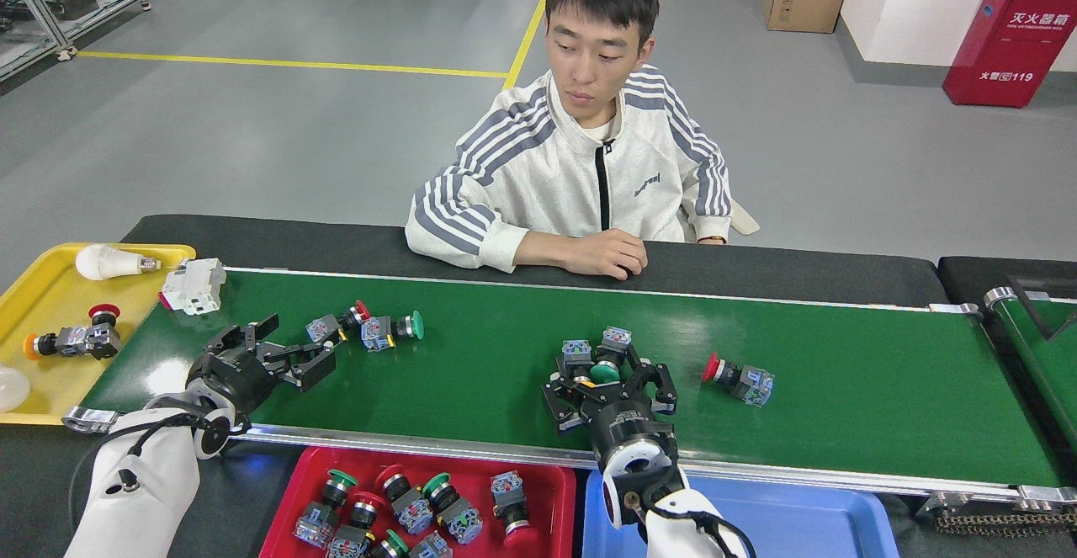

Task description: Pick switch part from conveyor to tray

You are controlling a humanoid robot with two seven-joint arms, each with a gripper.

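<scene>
Right gripper (607, 387) spread wide over two switches (593, 354) on conveyor (841, 373). Left gripper (282, 354) gaped wide beside another pair (363, 328).

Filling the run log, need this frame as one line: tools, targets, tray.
left tool open, near red/green switch pair | right tool open over green-capped switch on conveyor | red tray holds switches
</scene>
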